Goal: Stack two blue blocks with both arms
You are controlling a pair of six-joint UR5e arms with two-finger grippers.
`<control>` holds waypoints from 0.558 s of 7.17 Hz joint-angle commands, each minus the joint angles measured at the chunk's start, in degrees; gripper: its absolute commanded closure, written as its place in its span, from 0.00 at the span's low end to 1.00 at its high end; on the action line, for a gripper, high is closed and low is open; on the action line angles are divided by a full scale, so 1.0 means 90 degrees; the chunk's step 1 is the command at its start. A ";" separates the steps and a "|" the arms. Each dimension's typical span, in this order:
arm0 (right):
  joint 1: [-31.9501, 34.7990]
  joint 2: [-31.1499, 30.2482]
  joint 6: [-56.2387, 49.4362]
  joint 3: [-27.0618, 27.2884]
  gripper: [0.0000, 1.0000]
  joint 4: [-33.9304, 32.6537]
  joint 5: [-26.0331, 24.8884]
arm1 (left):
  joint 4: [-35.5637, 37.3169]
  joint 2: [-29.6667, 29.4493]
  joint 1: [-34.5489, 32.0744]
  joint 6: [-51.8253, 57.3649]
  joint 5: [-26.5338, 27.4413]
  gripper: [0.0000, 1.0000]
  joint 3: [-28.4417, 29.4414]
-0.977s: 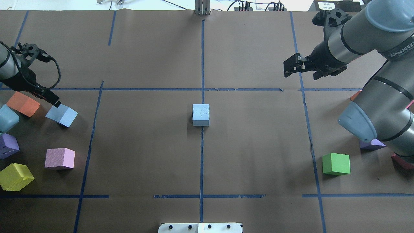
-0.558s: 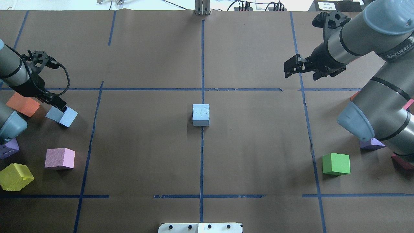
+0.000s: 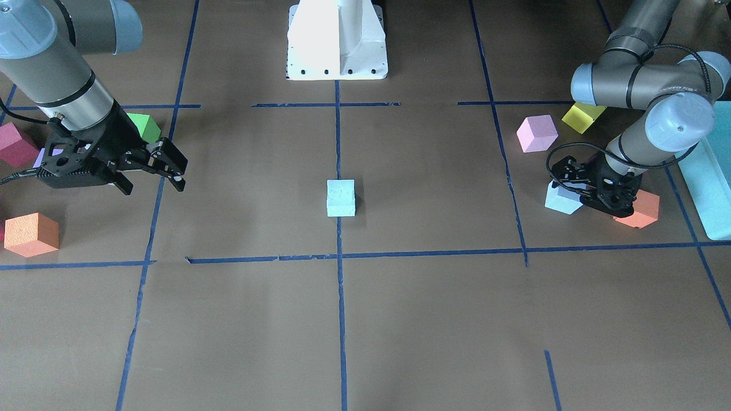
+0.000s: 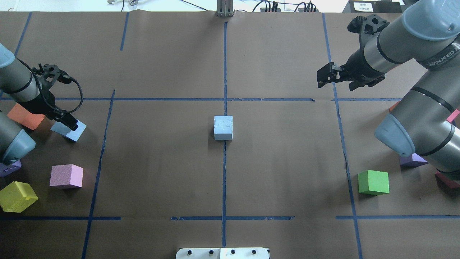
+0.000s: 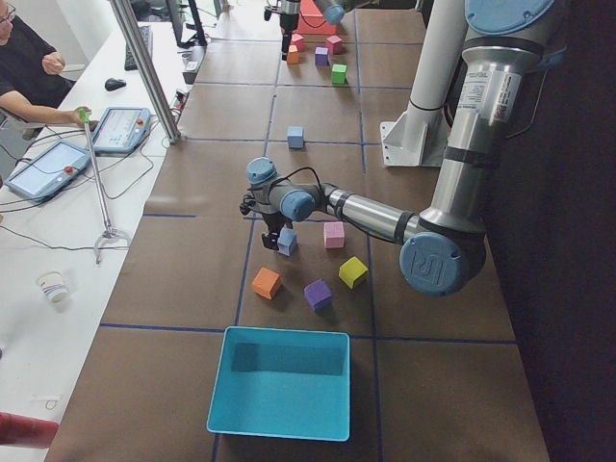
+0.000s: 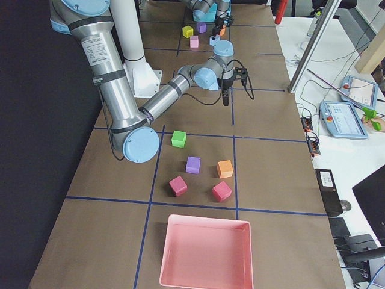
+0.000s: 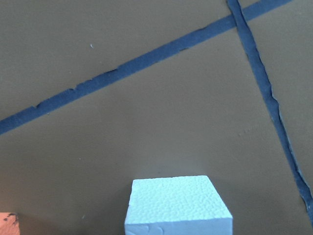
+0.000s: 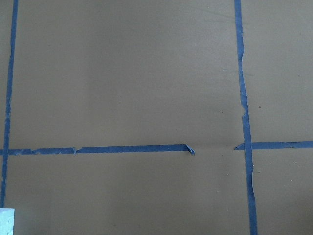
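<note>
One blue block [image 4: 223,126] sits at the table's centre on the blue tape line, also in the front view [image 3: 341,197]. The second blue block [image 4: 76,132] lies at the left, partly under my left gripper [image 4: 71,124]. The left gripper's fingers stand low at this block, open around its near edge, as the front view [image 3: 578,191] also shows. The left wrist view shows the block's top [image 7: 178,203] at the bottom centre, without fingers in sight. My right gripper [image 4: 325,77] hangs open and empty above the far right of the table, away from both blocks.
An orange cube [image 4: 25,116], a pink cube [image 4: 66,176], a yellow cube [image 4: 18,196] and a purple cube [image 4: 9,167] lie near the left block. A green cube [image 4: 373,182] lies at the right. A teal box [image 3: 708,182] stands at the left end, a pink tray [image 6: 204,253] at the right end.
My left gripper has moved down and to the right, from the blue block's far corner onto it. My right gripper has hardly moved.
</note>
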 commanded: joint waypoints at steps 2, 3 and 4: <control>0.0000 -0.0044 0.0000 -0.0004 0.00 0.0001 0.0000 | -0.0108 -0.0027 0.0151 0.0059 0.0004 0.22 0.0205; 0.0000 -0.0102 0.0000 -0.0004 0.00 0.0001 -0.0010 | -0.0225 -0.0018 0.0200 0.0031 0.0014 0.52 0.0273; 0.0010 -0.0093 -0.0067 0.0005 0.00 0.0001 -0.0010 | -0.0226 -0.0056 0.0191 -0.0028 -0.0005 0.64 0.0148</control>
